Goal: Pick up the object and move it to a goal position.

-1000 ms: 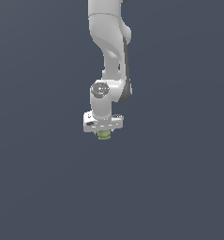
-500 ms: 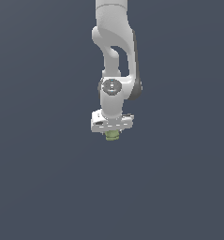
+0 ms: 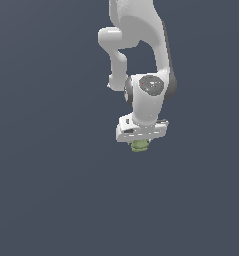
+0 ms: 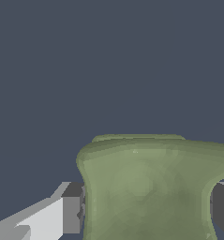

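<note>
The pick-up looks done: the gripper (image 3: pixel 139 143) is clamped on the object (image 3: pixel 139 146), a small olive-green stub that pokes out just beneath the white hand in the exterior view. In the wrist view the object (image 4: pixel 148 187) fills the space between the two dark finger pads (image 4: pixel 72 208), one touching each flank, so the hold appears firm and centred. What is left, as a judgement, is carrying it to the goal and perhaps letting go there; no goal marker shows in either picture, so how far remains cannot be told. The surroundings are a plain dark grey field, with no shadow or edge to show whether the object is off the ground. The arm (image 3: pixel 141 40) enters from the twelve o'clock edge of the exterior view, then runs down the right side to the round wrist joint (image 3: pixel 151 86). The hand hangs at six o'clock from that joint, pointing straight down, its crossbar tilted slightly.
</note>
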Tool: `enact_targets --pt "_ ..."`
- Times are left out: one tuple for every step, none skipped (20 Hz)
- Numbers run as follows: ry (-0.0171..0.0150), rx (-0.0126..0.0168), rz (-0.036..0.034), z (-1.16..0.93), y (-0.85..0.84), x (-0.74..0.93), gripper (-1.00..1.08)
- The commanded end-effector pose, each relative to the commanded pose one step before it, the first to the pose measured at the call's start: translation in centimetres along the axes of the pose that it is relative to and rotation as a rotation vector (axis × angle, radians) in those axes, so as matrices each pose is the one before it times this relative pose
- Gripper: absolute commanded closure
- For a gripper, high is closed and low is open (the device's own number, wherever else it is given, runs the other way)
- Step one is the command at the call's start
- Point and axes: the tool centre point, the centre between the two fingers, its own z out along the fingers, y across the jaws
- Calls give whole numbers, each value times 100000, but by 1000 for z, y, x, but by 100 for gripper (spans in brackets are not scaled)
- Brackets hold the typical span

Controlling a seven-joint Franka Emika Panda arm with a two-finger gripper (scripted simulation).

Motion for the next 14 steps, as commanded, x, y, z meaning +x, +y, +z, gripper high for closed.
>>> enact_targets --pt "-86 -33 153 -1131 -1675 1098 108" --pt "0 0 0 -353 -534 368 108" --pt "-45 50 -16 -286 -477 337 108" --pt "0 0 0 -276 -417 297 108" --pt "0 0 0 -241 -364 264 108" --pt "0 0 0 -209 -315 233 108" --pt "0 0 0 -178 -270 203 108" --pt "0 0 0 -150 -227 175 108" --pt "0 0 0 -124 -187 146 108" --pt "0 0 0 -99 -150 119 108" --pt "0 0 0 -76 -114 92 108" --pt "0 0 0 -53 -80 66 108" --pt "0 0 0 -32 -48 39 108" --pt "0 0 0 -10 -16 13 108"
